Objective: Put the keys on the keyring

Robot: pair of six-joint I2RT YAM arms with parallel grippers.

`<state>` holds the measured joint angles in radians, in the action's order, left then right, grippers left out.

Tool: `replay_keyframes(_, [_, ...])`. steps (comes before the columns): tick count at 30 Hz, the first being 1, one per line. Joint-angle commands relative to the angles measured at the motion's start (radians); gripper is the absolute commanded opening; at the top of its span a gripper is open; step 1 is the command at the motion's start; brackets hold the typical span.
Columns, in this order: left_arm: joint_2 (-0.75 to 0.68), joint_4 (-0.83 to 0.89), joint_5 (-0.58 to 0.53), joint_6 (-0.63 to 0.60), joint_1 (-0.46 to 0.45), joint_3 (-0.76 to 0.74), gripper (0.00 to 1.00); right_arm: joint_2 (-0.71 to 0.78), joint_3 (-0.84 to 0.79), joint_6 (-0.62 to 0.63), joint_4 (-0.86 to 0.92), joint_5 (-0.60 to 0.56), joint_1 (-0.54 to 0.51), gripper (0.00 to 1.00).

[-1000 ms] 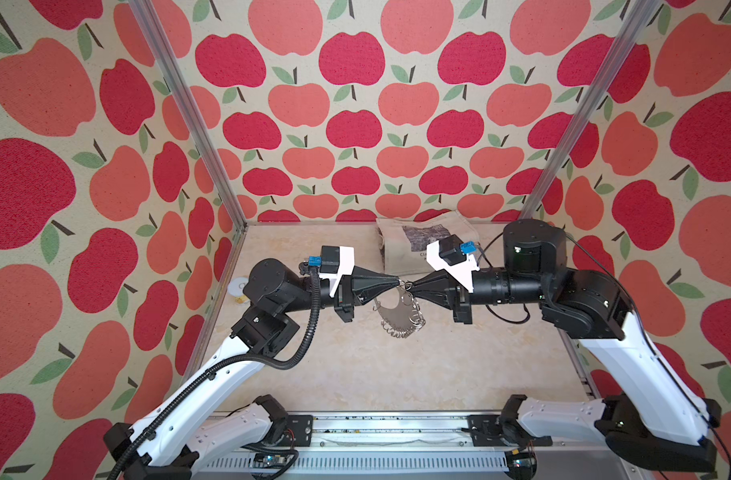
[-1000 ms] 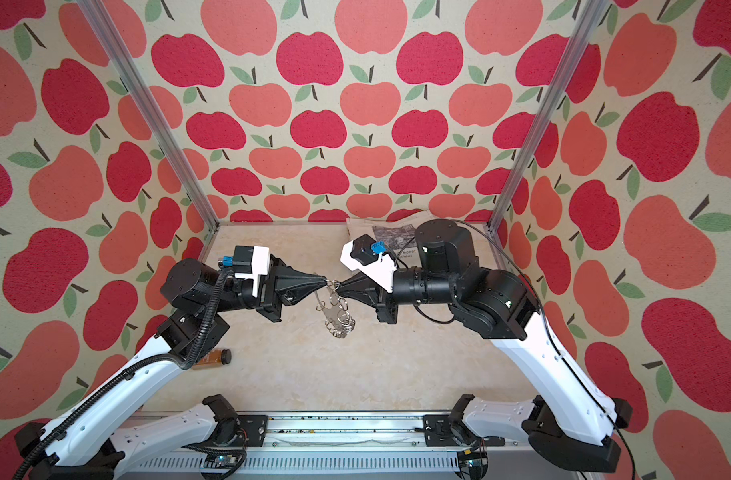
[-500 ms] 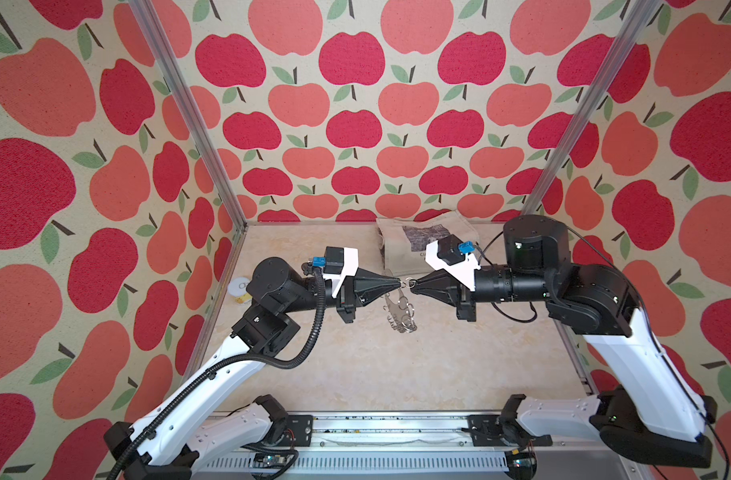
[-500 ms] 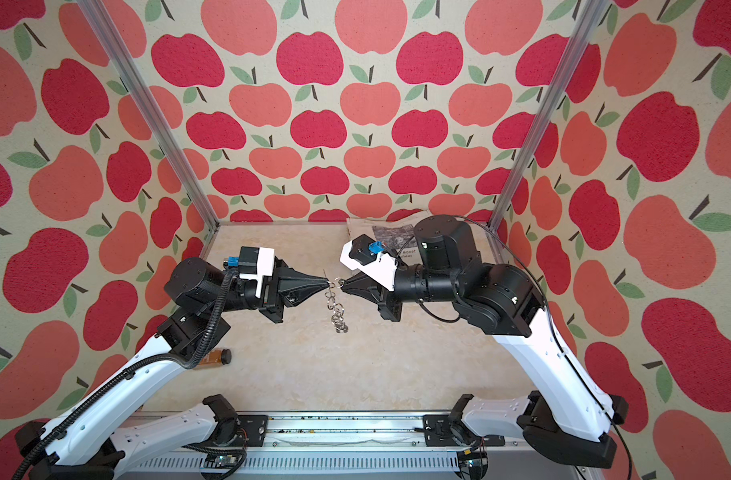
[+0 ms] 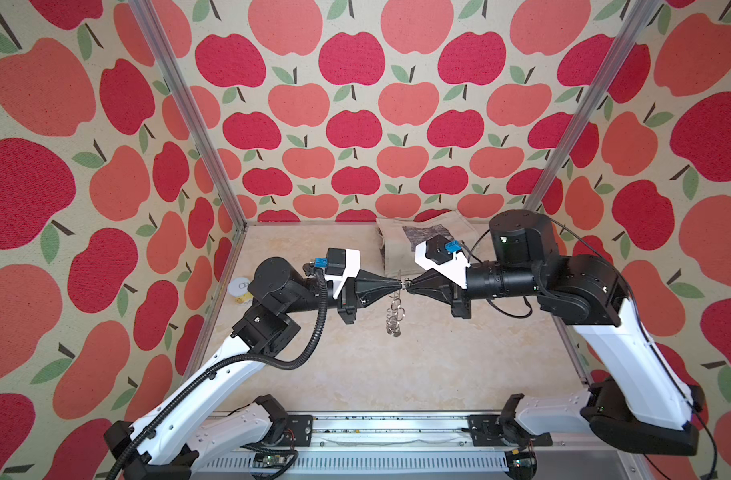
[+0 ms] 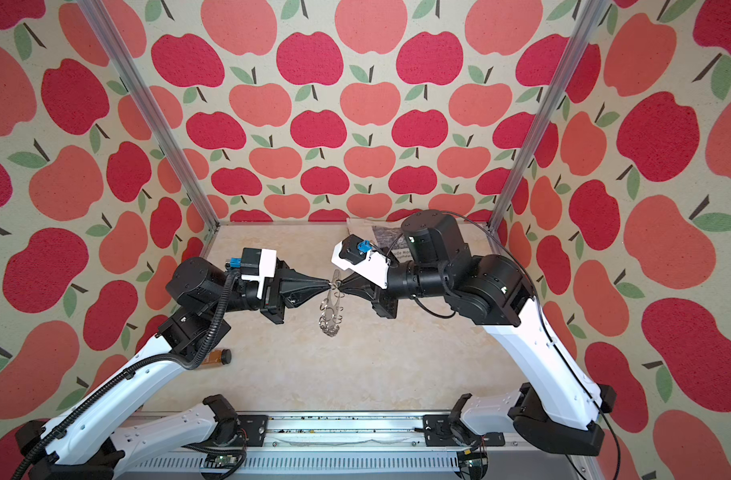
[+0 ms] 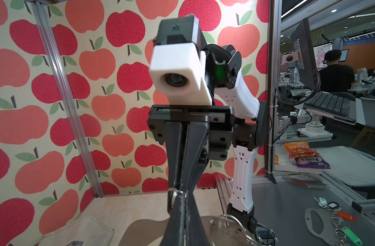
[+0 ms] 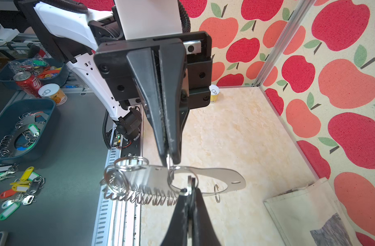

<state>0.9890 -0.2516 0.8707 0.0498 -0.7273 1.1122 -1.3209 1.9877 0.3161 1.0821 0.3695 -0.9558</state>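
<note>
We see the left gripper (image 5: 398,284) and the right gripper (image 5: 410,285) meeting tip to tip in mid-air over the middle of the table (image 5: 459,365), both with their jaws pressed together. In the right wrist view each pinches a silver ring: the left gripper's fingertips (image 8: 169,152) close on one ring, and the right gripper's fingertips (image 8: 187,194) close on another just beside it. Both rings belong to the keyring (image 5: 393,311), whose grey metal plate (image 8: 148,176) hangs between the two tips, its edge fringed with a crowded row of small rings (image 8: 139,197). In both top views the plate hangs below the tips, turned nearly edge-on to us.

We see no key in either gripper.

Further out, a yellow can (image 5: 241,289) stands by the left wall, a cloth bag (image 5: 399,243) lies against the back wall behind the right gripper, and an amber vial (image 6: 215,357) lies on the table under the left arm. Loose tagged keys (image 8: 22,181) lie on the dark bench outside the cell.
</note>
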Motion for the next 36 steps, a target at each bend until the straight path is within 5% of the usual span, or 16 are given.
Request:
replay_keyframes(1, [-0.004,0.019,0.005,-0.039,-0.008,0.042,0.0,-0.003,0.05,0.023,0.03,-0.023,-0.009,0.0])
replay_keyframes(27, [-0.045,0.264,-0.061,-0.178,-0.006,0.017,0.0,-0.083,0.145,0.113,0.188,-0.278,-0.051,0.0])
replay_keyframes(31, [-0.064,0.234,-0.095,-0.172,-0.006,-0.021,0.5,-0.104,0.131,0.126,0.19,-0.329,-0.052,0.0])
replay_keyframes(36, [-0.114,0.245,-0.189,-0.189,-0.002,-0.069,0.69,-0.122,0.068,0.146,0.197,-0.423,-0.049,0.0])
